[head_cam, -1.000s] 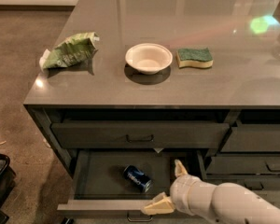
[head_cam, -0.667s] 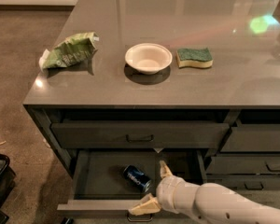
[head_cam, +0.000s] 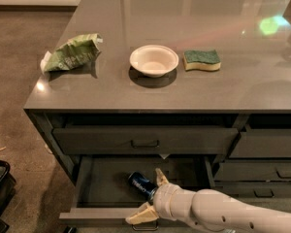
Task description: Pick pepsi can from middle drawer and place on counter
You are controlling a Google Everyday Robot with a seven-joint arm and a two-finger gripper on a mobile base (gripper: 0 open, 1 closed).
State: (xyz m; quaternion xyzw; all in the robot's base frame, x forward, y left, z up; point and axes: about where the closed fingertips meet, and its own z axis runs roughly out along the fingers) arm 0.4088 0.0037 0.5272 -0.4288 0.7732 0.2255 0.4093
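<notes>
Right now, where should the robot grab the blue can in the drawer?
Around its round middle. The pepsi can lies on its side in the open middle drawer, so the open gripper, beside it, should probably come from above, a finger on each curved side.

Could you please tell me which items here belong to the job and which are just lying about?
Job: pepsi can, middle drawer, counter, gripper at the can, fingers open.
Lying about: white bowl, sponge, green bag, all on the counter.

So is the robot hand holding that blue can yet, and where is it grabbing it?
Nothing is held yet. The gripper sits in the open middle drawer, its fingers spread wide either side of the pepsi can, not closed on it.
</notes>
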